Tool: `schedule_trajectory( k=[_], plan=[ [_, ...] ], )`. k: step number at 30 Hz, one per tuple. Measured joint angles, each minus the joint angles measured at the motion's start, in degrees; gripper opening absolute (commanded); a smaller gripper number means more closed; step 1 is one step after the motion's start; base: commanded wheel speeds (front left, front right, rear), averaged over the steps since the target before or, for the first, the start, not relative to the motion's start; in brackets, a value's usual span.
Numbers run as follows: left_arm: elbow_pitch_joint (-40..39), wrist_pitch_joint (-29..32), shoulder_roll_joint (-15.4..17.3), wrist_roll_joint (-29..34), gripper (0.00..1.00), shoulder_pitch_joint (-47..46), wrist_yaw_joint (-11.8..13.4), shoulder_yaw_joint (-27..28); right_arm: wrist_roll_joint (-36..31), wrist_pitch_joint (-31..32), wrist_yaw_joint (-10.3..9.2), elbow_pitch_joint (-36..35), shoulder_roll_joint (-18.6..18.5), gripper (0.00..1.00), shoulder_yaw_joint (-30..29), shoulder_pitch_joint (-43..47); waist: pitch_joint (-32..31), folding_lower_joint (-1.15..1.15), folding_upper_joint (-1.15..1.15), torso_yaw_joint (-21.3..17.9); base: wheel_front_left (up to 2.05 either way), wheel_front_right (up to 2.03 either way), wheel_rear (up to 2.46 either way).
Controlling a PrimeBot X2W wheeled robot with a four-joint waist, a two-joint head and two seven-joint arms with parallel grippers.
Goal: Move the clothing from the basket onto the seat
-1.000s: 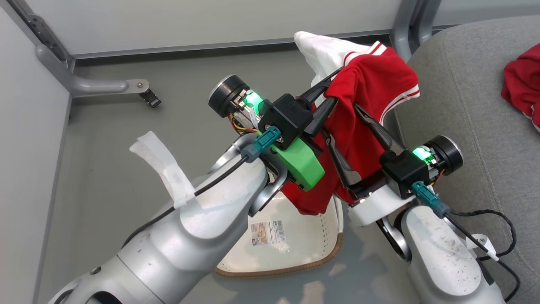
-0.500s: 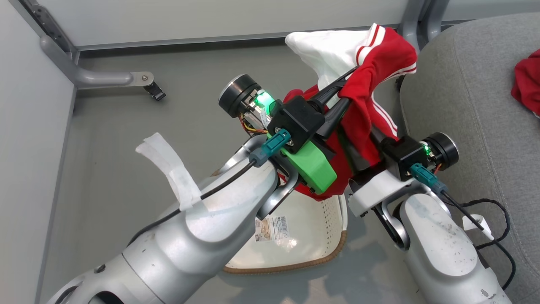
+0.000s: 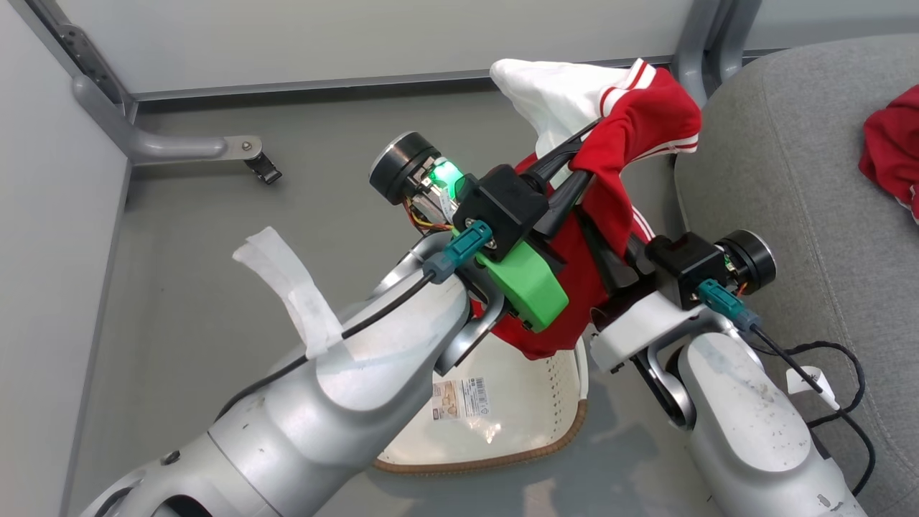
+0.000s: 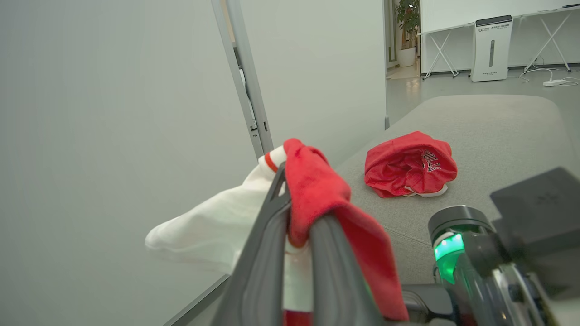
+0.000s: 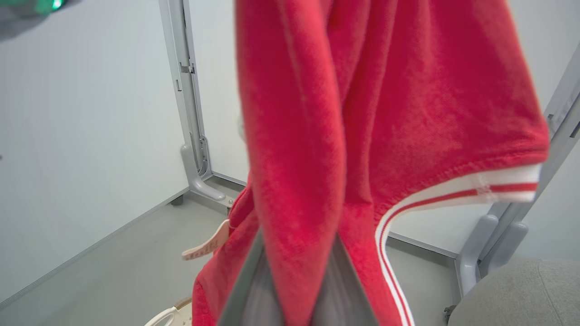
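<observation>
Left gripper (image 3: 585,147) pinches the red garment (image 3: 646,122) between closed fingers, and the right gripper (image 5: 297,253) clamps its lower folds. It hangs above the basket (image 3: 517,424), just left of the seat's (image 3: 790,179) rounded edge. A second red garment (image 3: 890,154) lies farther right, with bare cushion around it.

An office: grey partition panels (image 4: 113,113), folding tables (image 4: 446,31), potted plant (image 4: 407,18).

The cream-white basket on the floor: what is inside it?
The visible part of the oval cream-white plastic basket holds only a paper label. The left arm and the hanging red garment with white panel cover the rest.
</observation>
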Motion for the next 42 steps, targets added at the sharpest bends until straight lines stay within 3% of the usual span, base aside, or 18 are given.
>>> schedule_trajectory(
  k=[12,13,14,30,42],
  plan=[
    [1.2,-0.1,0.0,-0.3,0.0,0.1,-0.1,-0.8,0.1,0.0,0.01,-0.5,0.0,0.0,0.1,0.6,-0.2,0.0,0.0,0.1,0.0,0.0,0.0],
    [1.3,-0.1,0.0,-0.3,0.45,0.1,0.0,-0.7,0.1,0.0,0.01,-0.5,0.0,0.0,0.1,0.6,-0.2,0.0,0.0,0.1,0.0,0.0,0.0],
    [1.3,-0.2,0.0,-0.3,1.0,0.1,0.2,-0.7,0.1,0.0,0.01,-0.5,0.0,0.0,0.1,0.6,-0.1,0.0,0.0,0.1,0.0,0.0,0.0],
    [1.7,-0.6,0.5,0.0,1.0,0.8,0.5,-0.6,-0.1,0.0,0.01,-1.2,0.0,0.0,-2.1,0.6,-0.4,0.0,0.0,-0.8,0.0,0.0,0.0],
    [0.0,-0.8,3.4,0.2,1.0,3.8,1.2,-0.1,-1.5,0.0,0.01,-4.3,0.0,0.0,-6.9,2.6,0.3,0.0,0.0,-6.5,0.0,0.0,0.0]
  ],
)
